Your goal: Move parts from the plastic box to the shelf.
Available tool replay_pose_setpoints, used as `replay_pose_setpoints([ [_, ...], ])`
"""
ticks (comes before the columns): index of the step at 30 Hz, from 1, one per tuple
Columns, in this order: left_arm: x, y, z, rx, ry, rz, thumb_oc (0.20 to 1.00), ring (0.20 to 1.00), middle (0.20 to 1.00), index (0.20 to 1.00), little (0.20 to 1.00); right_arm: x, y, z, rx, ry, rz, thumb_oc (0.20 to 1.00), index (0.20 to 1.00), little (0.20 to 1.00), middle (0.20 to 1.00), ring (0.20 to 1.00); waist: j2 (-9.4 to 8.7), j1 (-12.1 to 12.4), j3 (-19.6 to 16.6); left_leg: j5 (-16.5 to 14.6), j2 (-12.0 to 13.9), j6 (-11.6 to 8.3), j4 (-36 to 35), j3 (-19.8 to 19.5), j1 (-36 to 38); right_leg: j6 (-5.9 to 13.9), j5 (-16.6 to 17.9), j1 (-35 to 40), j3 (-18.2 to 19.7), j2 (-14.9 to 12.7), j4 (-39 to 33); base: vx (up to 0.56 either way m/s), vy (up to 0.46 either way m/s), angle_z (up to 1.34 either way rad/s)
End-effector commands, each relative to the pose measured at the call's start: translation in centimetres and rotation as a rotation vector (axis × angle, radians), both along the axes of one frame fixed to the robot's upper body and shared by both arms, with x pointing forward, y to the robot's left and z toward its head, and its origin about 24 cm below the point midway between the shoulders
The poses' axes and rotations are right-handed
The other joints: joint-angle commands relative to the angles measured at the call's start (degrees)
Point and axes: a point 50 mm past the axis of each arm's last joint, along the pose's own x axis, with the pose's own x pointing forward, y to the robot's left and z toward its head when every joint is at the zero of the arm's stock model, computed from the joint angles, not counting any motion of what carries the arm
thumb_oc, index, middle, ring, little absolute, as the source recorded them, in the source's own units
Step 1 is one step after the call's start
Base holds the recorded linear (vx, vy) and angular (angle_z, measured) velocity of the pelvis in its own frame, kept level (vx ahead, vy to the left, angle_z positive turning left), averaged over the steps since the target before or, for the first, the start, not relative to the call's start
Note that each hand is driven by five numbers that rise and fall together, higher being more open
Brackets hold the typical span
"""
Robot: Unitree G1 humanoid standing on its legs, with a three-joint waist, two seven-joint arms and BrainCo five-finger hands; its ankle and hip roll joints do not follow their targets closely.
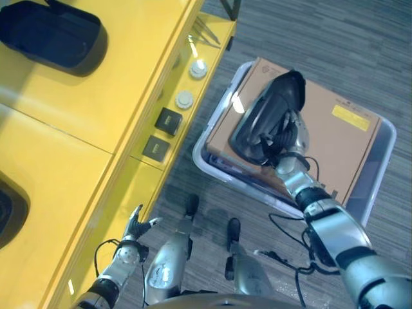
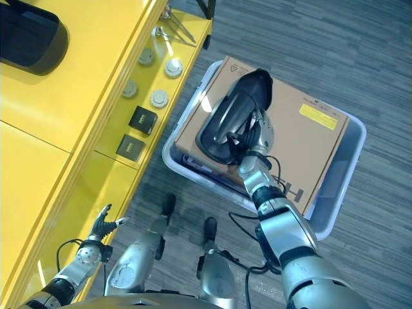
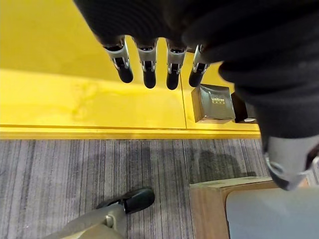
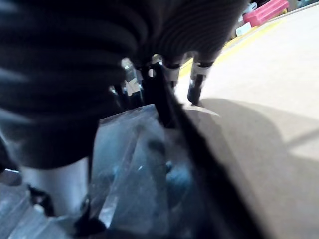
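A black moulded shell part point(image 1: 267, 112) lies tilted on a brown cardboard box point(image 1: 335, 135) inside the clear plastic box point(image 1: 380, 167) on the floor. My right hand point(image 1: 293, 138) is at the part's near edge, its fingers point(image 4: 197, 87) hooked over the dark rim point(image 4: 164, 174). The yellow shelf point(image 1: 77, 129) runs along the left. One similar black part point(image 1: 55, 35) rests on its top at the back, and another point(image 1: 9, 212) shows at the left edge. My left hand point(image 1: 132, 235) hangs low beside the shelf's front with straight fingers point(image 3: 149, 69), holding nothing.
On the shelf's lower ledge sit four white round knobs point(image 1: 185, 98), two small black boxes point(image 1: 168, 120) and thin metal pieces point(image 1: 206, 32). Grey striped carpet point(image 1: 335, 38) surrounds the plastic box. A narrow strip of floor separates the box from the shelf.
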Motion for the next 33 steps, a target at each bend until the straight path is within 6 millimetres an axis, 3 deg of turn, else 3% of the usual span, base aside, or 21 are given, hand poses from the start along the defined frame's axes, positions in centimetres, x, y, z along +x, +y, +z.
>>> replay_pose_setpoints([
  [1,-0.6,-0.1,-0.4,0.0,0.008,0.029,1.0,1.0,1.0,1.0,1.0,-1.1,0.1,-3.5,0.059,0.147,0.006,0.2,0.2,0.2,0.2,0.2,-0.45,1.4,-3.2,-5.0,1.0,-1.56,0.7,-1.0,-2.1,2.82,1.3,-4.7,1.3,-5.1,0.5,0.01,-0.013,0.04],
  [2,-0.7,0.1,-0.6,0.007,0.019,0.031,1.0,1.0,1.0,1.0,1.0,-1.5,0.2,-4.5,0.076,0.19,0.002,0.2,0.2,0.2,0.2,0.2,-0.44,1.4,-3.5,-5.0,1.1,-1.63,0.7,-1.2,-1.9,2.81,1.2,-4.5,1.1,-5.0,0.4,0.01,-0.013,0.04],
  [6,-0.7,0.2,-0.5,0.008,0.017,0.032,1.0,1.0,1.0,1.0,1.0,-1.9,-0.2,-5.2,0.083,0.216,-0.006,0.2,0.2,0.2,0.2,0.2,-0.52,1.1,-4.2,-5.1,1.3,-1.71,0.5,-1.2,-1.3,2.77,0.9,-3.7,0.9,-5.0,0.3,0.0,-0.003,0.01],
  [11,-0.6,0.5,-0.2,0.009,-0.001,0.028,1.0,1.0,1.0,1.0,1.0,-2.4,-1.7,-4.8,0.071,0.179,-0.034,0.2,0.2,0.2,0.2,0.2,-0.77,0.6,-5.0,-5.4,1.5,-1.68,0.4,-0.9,-0.3,2.86,0.6,-2.9,1.0,-4.9,0.2,0.0,-0.006,0.0],
  [15,0.0,1.1,1.4,-0.012,-0.085,0.022,1.0,1.0,1.0,1.0,1.0,-2.9,-4.0,-1.3,-0.026,0.013,-0.027,0.2,0.2,0.2,0.2,0.2,-1.49,-0.5,-6.7,-6.1,2.0,-1.68,0.4,-0.2,1.6,2.81,-0.1,-1.2,0.9,-4.9,0.2,0.02,-0.046,-0.01],
  [16,0.7,1.3,2.5,-0.028,-0.138,0.017,1.0,1.0,1.0,1.0,1.0,-3.3,-4.9,0.5,-0.084,-0.067,-0.032,0.2,0.2,0.2,0.2,0.2,-1.86,-1.0,-7.6,-6.4,2.2,-1.62,0.4,0.0,2.6,2.77,-0.6,-0.2,0.8,-5.0,0.4,0.05,-0.07,-0.03],
  [18,1.5,1.3,3.8,-0.033,-0.196,-0.014,1.0,1.0,1.0,1.0,1.0,-4.1,-6.5,1.9,-0.162,-0.115,-0.052,0.2,0.2,0.2,0.2,0.2,-2.19,-1.3,-8.7,-6.8,2.4,-1.72,0.5,0.3,3.8,2.76,-1.3,1.0,0.7,-4.9,0.7,0.05,-0.073,-0.07],
  [20,1.8,1.3,4.4,-0.039,-0.221,-0.022,1.0,1.0,1.0,1.0,1.0,-4.4,-6.7,2.6,-0.193,-0.142,-0.054,0.2,0.2,0.2,0.2,0.2,-2.37,-1.3,-9.2,-7.1,2.5,-1.69,0.5,0.4,4.6,2.76,-1.6,1.7,0.5,-4.9,0.8,0.02,-0.043,-0.04],
  [24,3.4,1.5,8.3,-0.098,-0.386,-0.06,1.0,1.0,1.0,1.0,1.0,-6.1,-8.2,5.5,-0.392,-0.199,-0.039,0.2,0.2,0.2,0.2,0.2,-3.3,-2.0,-12.7,-7.9,2.9,-1.72,0.9,1.0,7.6,2.52,-2.8,4.5,0.4,-4.6,1.5,0.05,-0.062,-0.03],
  [29,4.6,1.0,10.6,-0.116,-0.47,-0.113,1.0,1.0,1.0,1.0,1.0,-6.5,-8.0,6.1,-0.462,-0.181,0.02,0.2,0.2,0.2,0.2,0.2,-4.1,-2.6,-14.7,-8.6,3.5,-1.74,1.1,1.5,9.8,2.33,-3.6,6.2,1.0,-4.2,1.8,0.04,-0.059,-0.09],
  [33,5.4,0.1,11.7,-0.144,-0.512,-0.145,1.0,1.0,1.0,1.0,1.0,-6.5,-6.8,3.5,-0.321,-0.109,0.074,0.2,0.2,0.2,0.2,0.2,-4.74,-3.2,-16.2,-9.4,4.0,-1.38,1.3,2.3,11.8,2.0,-4.2,7.3,2.2,-3.8,2.4,0.01,-0.041,-0.15],
])
